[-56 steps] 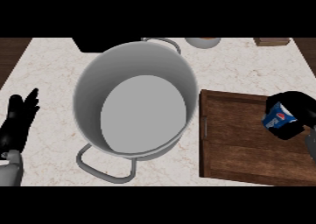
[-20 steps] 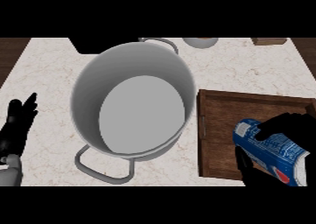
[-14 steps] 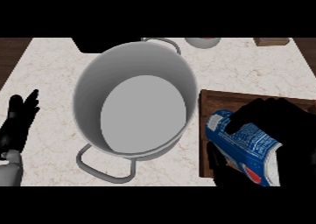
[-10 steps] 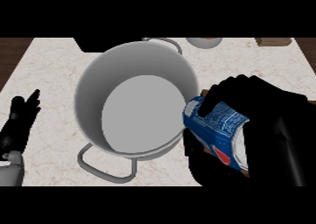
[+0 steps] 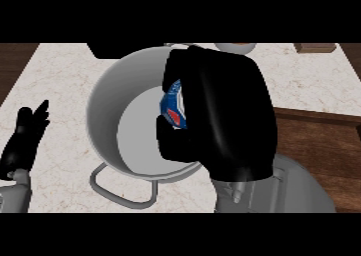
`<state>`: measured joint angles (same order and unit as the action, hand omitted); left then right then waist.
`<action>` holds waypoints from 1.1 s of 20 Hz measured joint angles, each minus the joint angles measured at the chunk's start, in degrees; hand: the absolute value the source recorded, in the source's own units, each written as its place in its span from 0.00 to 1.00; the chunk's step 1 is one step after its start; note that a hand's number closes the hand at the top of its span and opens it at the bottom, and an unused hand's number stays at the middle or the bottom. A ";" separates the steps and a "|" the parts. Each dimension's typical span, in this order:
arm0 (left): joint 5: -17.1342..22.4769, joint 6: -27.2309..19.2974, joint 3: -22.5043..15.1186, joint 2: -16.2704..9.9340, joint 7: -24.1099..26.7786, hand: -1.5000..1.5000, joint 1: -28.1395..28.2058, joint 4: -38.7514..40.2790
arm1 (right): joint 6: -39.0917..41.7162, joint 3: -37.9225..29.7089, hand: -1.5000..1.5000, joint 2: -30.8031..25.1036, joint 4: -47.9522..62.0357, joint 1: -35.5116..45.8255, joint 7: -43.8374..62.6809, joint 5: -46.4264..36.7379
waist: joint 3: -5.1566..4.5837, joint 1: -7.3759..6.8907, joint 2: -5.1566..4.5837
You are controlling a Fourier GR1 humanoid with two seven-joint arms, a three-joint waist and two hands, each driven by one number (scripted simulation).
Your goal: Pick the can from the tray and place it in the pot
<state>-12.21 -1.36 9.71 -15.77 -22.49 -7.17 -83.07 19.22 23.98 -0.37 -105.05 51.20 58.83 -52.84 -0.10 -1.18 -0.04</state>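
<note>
My right hand (image 5: 216, 115) fills the middle of the view, black fingers and thumb curled around the can (image 5: 172, 106). Only a strip of the can shows at the hand's left edge, blue with white and a red patch. Hand and can hang over the open mouth of the grey pot (image 5: 127, 135), above its right half. The pot stands on the pale marble counter (image 5: 61, 80), a loop handle at its near side. The wooden tray (image 5: 323, 145) lies to the right, partly hidden by my forearm. My left hand (image 5: 24, 140) rests open at the left edge, fingers straight and pointing far.
</note>
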 measured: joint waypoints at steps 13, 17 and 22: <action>-0.59 -0.21 -0.37 0.87 0.99 0.50 -0.27 0.74 | -22.00 4.63 0.00 0.16 22.25 0.27 -1.59 14.50 | 0.06 -0.50 -0.23; -0.87 -0.40 -0.57 1.18 0.77 0.50 -0.45 1.00 | -33.33 4.72 0.00 0.22 23.52 -1.26 -4.71 17.10 | 0.09 -0.55 -0.30; -0.46 -0.19 0.26 0.57 0.79 0.50 -1.08 1.16 | -45.72 1.60 0.00 0.26 23.40 -2.91 -9.40 17.65 | 0.12 -0.03 -0.22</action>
<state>-12.67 -1.55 9.97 -15.19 -21.71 -8.25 -81.91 -26.50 25.58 -0.11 -81.65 48.29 49.43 -35.20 0.02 -1.22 -0.26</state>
